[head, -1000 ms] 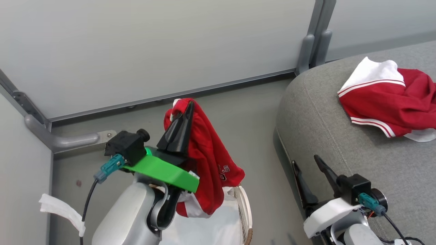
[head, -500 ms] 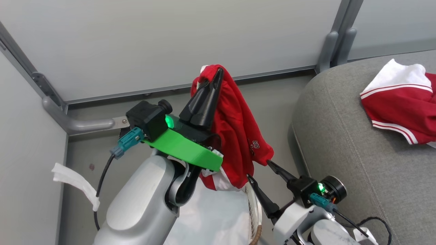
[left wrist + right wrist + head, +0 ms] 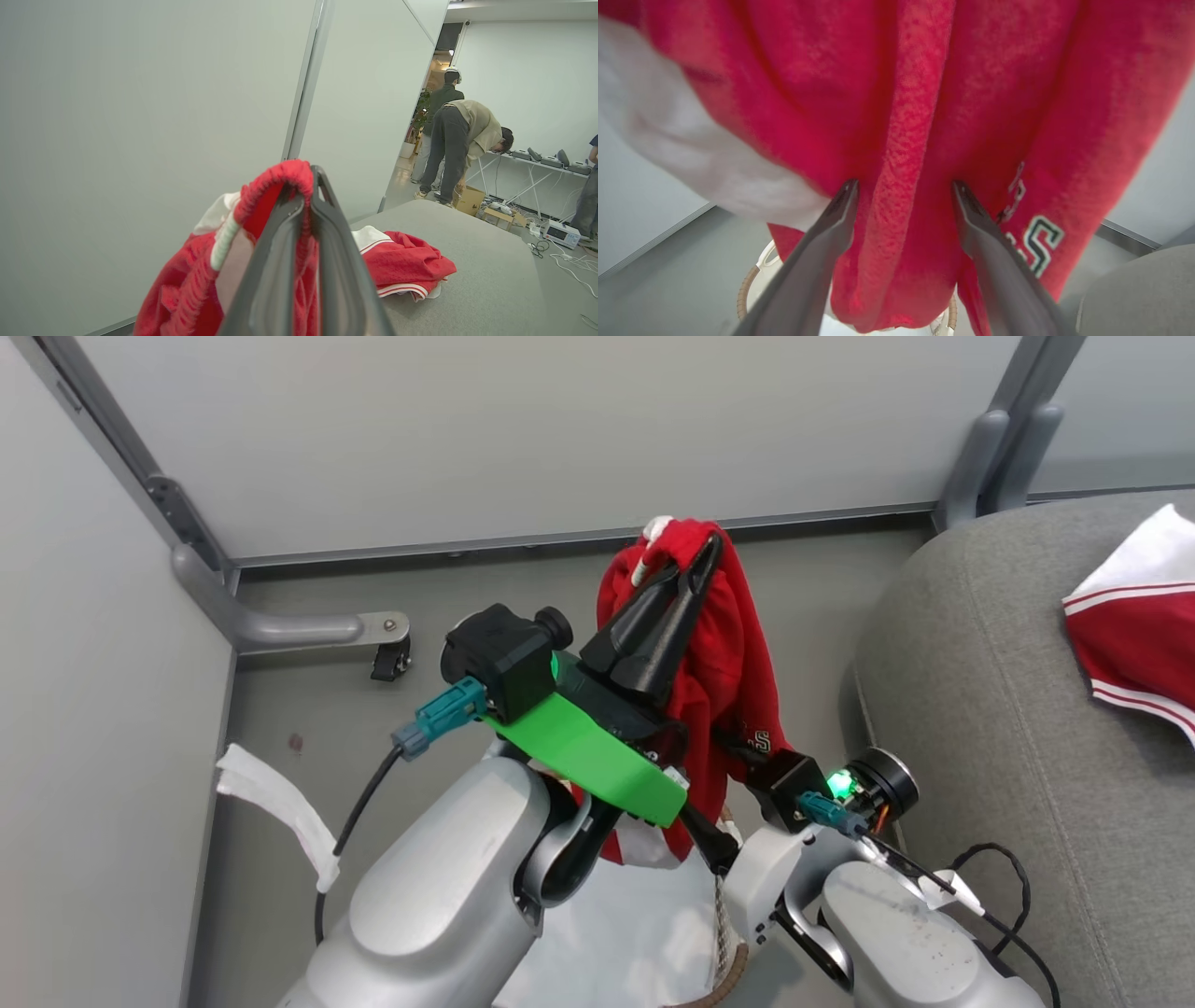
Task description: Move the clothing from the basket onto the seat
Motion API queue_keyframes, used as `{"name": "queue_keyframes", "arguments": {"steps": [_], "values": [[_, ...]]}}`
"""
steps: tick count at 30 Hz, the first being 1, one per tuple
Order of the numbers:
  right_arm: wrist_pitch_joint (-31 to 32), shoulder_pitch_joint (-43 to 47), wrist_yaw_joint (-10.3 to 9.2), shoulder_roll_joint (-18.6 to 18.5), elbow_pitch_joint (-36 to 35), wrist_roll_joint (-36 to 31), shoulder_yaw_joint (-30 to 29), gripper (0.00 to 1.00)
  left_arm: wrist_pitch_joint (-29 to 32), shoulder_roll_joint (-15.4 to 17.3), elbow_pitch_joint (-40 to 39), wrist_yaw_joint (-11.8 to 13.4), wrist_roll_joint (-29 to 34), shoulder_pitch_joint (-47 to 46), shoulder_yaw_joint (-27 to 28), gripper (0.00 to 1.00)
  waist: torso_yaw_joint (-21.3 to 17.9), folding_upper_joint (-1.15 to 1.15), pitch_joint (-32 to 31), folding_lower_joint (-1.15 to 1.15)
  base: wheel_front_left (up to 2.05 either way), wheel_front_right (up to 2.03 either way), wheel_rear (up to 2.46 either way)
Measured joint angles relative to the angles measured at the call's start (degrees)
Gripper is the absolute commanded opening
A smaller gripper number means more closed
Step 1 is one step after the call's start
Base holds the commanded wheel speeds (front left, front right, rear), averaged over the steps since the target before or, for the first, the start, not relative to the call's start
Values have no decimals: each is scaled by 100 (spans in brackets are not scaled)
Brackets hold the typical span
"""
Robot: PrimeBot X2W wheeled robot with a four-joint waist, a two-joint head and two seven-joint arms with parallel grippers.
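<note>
Clamping a red garment (image 3: 738,644) by its waistband in the left jaws, holding it aloft above the basket (image 3: 746,285), straddling its hanging fold with the right jaws wide apart, second garment (image 3: 406,268) lying on the seat (image 3: 1008,728).

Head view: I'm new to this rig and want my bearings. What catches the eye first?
A red garment dangles above the basket, pinched at its top by the shut left gripper. The open right gripper straddles a fold of it lower down. Another red-and-white garment lies on the grey seat, at right.
</note>
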Motion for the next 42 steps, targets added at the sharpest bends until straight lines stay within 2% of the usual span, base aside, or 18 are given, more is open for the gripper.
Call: {"name": "queue_keyframes", "arguments": {"steps": [1,6,14,15,16,17,18,23,30,42], "values": [[0,-8,0,-4,34,86,37,0,0,0,23,0,-15,-1,-33,0,28,0,15,0,0,0,0],[0,-9,0,12,143,493,224,0,0,-2,58,-1,-138,-1,-89,0,158,0,85,0,0,0,0],[0,224,0,9,114,557,118,0,0,-4,186,-1,-131,84,90,0,49,0,67,0,0,0,0],[0,254,0,9,4,573,63,0,0,-5,225,-1,-101,101,107,13,24,0,63,0,0,0,0],[0,279,0,10,-127,572,5,0,0,-7,266,-1,-25,116,138,48,-2,0,61,0,0,0,0],[0,312,0,12,-277,573,-75,0,0,-10,313,-1,37,133,188,97,-29,0,64,0,0,0,0],[0,345,0,10,-415,577,-146,0,0,-11,359,-1,78,151,232,100,-52,0,67,0,0,0,0],[0,629,0,12,-1335,576,-545,0,0,43,667,-1,405,355,415,100,-214,0,98,0,0,0,0],[0,977,0,10,-2384,705,-1109,0,0,231,1018,-1,427,834,679,100,-577,0,79,0,0,0,0],[0,1183,0,8,-3271,801,-1828,0,0,376,1213,-1,427,1473,1222,100,-1616,0,39,0,0,0,0]]}}
